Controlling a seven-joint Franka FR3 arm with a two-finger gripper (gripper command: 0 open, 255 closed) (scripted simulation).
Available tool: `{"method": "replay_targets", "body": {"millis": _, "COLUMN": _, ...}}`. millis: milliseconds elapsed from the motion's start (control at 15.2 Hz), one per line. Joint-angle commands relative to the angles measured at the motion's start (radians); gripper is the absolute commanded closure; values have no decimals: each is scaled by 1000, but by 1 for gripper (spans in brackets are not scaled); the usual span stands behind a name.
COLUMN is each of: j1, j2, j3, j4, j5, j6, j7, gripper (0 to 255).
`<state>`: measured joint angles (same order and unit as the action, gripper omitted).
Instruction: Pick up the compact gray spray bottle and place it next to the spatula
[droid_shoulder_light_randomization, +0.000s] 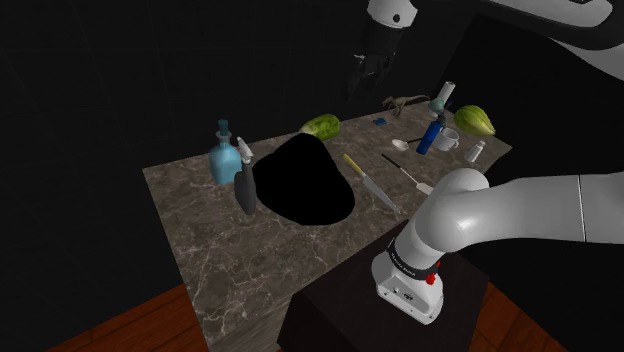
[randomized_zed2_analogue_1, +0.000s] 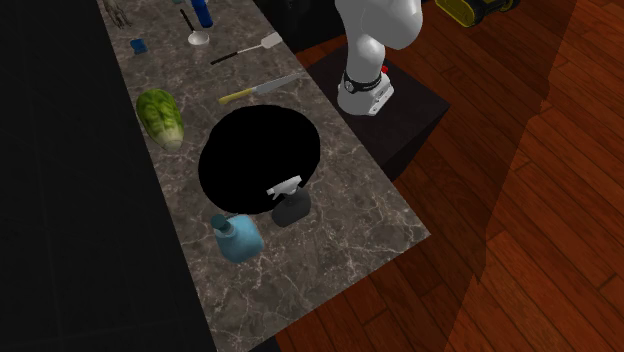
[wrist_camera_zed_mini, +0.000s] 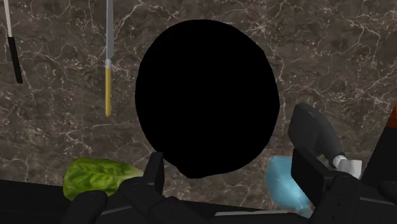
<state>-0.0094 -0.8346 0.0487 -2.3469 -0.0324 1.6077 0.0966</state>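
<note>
Gripper (wrist_camera_zed_mini: 230, 165) hovers high over counter (droid_shoulder_light_randomization: 220, 262), fingers apart, nothing btwn. Gray spray bottle (droid_shoulder_light_randomization: 245, 187) stands upright at rim of black round opening (droid_shoulder_light_randomization: 305, 185), outside the gap, beyond one finger, beside blue bottle (droid_shoulder_light_randomization: 222, 160). Spatula (droid_shoulder_light_randomization: 405, 170) lies well apart, across opening.

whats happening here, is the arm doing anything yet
A white robot arm is meant to move the gray spray bottle beside the spatula. Its gripper hangs open and empty above the marble counter. The bottle stands untouched at the edge of a round black area, next to a blue bottle; the spatula lies further along, past a yellow-handled knife.
</note>
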Motion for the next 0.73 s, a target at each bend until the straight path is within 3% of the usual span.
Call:
{"method": "replay_targets", "body": {"millis": 0, "j1": 0, "j2": 0, "j3": 0, "j4": 0, "j5": 0, "j6": 0, "j7": 0, "gripper": 0}}
{"method": "replay_targets", "body": {"millis": 660, "j1": 33, "j2": 241, "j3": 155, "j4": -1, "j5": 92, "j6": 214, "j7": 185, "gripper": 0}}
